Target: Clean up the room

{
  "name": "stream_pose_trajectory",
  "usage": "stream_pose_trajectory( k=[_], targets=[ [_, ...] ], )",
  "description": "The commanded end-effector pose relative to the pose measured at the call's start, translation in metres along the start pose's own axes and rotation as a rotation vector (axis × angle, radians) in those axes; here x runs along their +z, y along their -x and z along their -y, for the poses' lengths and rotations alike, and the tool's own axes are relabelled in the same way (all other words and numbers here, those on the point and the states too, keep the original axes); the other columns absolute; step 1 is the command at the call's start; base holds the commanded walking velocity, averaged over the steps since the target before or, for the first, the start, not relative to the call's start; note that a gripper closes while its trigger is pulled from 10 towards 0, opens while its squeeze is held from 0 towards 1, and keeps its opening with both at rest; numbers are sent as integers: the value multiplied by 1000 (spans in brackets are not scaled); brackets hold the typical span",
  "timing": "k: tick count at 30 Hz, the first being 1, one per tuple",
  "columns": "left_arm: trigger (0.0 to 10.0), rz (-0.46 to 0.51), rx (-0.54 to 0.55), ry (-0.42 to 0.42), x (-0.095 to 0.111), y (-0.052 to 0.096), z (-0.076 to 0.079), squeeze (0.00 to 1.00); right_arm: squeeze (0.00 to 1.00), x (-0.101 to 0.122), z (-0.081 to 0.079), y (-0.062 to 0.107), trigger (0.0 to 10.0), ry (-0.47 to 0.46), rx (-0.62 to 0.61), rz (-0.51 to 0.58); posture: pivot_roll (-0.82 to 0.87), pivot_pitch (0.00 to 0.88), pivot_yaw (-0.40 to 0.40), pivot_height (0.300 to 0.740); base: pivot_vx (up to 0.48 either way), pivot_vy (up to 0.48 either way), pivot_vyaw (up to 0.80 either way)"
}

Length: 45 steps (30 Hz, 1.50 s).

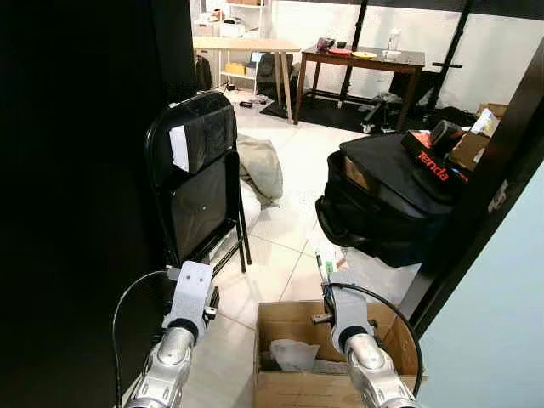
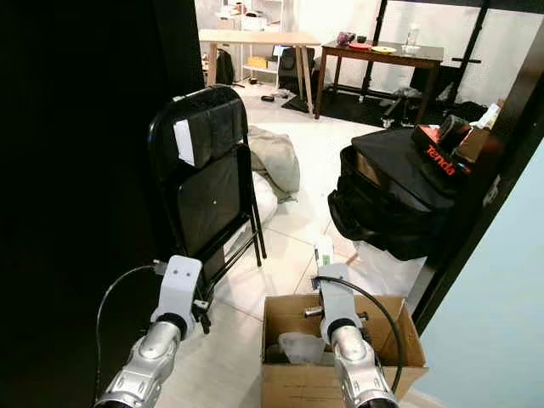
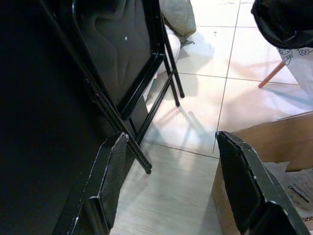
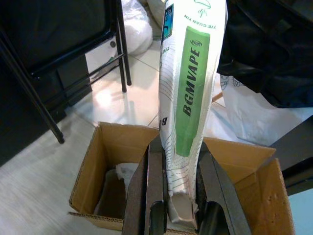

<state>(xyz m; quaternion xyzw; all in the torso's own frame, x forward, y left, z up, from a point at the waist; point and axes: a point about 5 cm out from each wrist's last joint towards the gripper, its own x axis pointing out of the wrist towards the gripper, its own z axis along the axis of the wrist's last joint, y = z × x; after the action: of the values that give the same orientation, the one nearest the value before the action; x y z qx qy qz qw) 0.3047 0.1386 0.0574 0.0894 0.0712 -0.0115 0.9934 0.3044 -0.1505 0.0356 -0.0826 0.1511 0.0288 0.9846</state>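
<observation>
My right gripper (image 4: 178, 196) is shut on a white packet with a green label (image 4: 188, 98), held upright above an open cardboard box (image 4: 90, 166). In the left eye view the packet (image 1: 325, 262) sticks up from the right wrist over the box's far rim (image 1: 289, 309). Crumpled white paper (image 1: 293, 353) lies inside the box. My left gripper (image 3: 176, 191) is open and holds nothing. It hangs over the tiled floor, between the box's left side and the legs of a black folding chair (image 3: 146, 93).
The black folding chair (image 1: 200, 183) stands close ahead on the left against a dark wall. A grey bundle (image 1: 259, 166) lies behind it. A large black bag (image 1: 382, 200) and a white plastic bag (image 1: 378, 272) sit to the right by a dark door frame (image 1: 476, 229). Tables (image 1: 365, 59) stand far back.
</observation>
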Motion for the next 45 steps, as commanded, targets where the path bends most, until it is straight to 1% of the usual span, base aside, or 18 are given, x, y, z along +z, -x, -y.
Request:
stream_pose_trajectory(
  k=[1,9,15,16,18,19,20,24,29,30,32,33,35,37,39,42,44,45],
  targets=[
    [10000,-15,0,-16,-2,-1,0,0,0,-3,2,1,10000,9,3,-21,-48,0,-55,740,0,0,0],
    [10000,-12,-4,-29,-1,-1,-3,0,0,-5,4,0,10000,4,-13,-31,-31,1,-34,740,0,0,0],
    [10000,-11,5,-40,0,-4,-7,0,0,-6,-4,3,10000,-16,-8,-30,-32,0,-38,740,0,0,0],
    [10000,-8,4,-42,1,-4,-6,0,0,-7,-6,3,10000,-17,-6,-33,-22,3,-21,740,0,0,0],
    [10000,-6,2,-43,1,-4,-6,0,0,-8,-6,3,10000,-17,-5,-35,-22,3,-21,740,0,0,0],
    [10000,-3,-13,-53,2,-4,-6,0,0,-10,-7,3,10000,-28,-15,-40,-3,7,9,740,0,0,0],
    [10000,-3,-13,-53,2,-4,-6,0,0,-10,-7,3,10000,-28,-15,-40,-3,7,9,740,0,0,0],
    [10000,-6,-49,-87,3,-4,-8,0,0,-14,-9,4,10000,-89,-53,-51,14,12,48,740,0,0,0],
    [10000,-5,-60,-100,4,-5,-10,0,0,-14,-11,4,10000,-107,-65,-52,16,17,61,740,0,0,0],
    [10000,-7,-55,-97,5,-5,-11,0,0,-15,-12,5,10000,-107,-68,-52,3,15,40,740,0,0,0],
    [10000,-9,-49,-91,5,-6,-11,0,0,-16,-12,6,10000,-104,-66,-52,3,15,40,740,0,0,0],
    [10000,-12,-39,-80,3,-5,-10,0,0,-15,-10,6,10000,-92,-59,-51,-17,8,11,740,0,0,0],
    [10000,-14,-32,-72,2,-5,-9,0,0,-15,-9,6,10000,-84,-54,-50,-17,8,11,740,0,0,0],
    [10000,-34,5,-36,-5,-2,-2,0,0,-6,-2,2,10000,-29,-23,-33,-51,0,-46,740,0,0,0],
    [10000,-39,11,-29,-6,-1,-1,0,0,-4,0,1,10000,-19,-19,-29,-51,0,-46,740,0,0,0],
    [10000,-39,7,-24,-8,0,4,0,0,1,7,-2,10000,18,-18,-19,-40,0,-75,740,0,0,0],
    [10000,-39,7,-24,-8,0,4,0,0,1,7,-2,10000,18,-18,-19,-40,0,-75,740,0,0,0],
    [10000,-35,0,-28,-7,1,5,0,0,4,12,-3,10000,34,-27,-15,-37,0,-86,740,0,0,0]
  ],
)
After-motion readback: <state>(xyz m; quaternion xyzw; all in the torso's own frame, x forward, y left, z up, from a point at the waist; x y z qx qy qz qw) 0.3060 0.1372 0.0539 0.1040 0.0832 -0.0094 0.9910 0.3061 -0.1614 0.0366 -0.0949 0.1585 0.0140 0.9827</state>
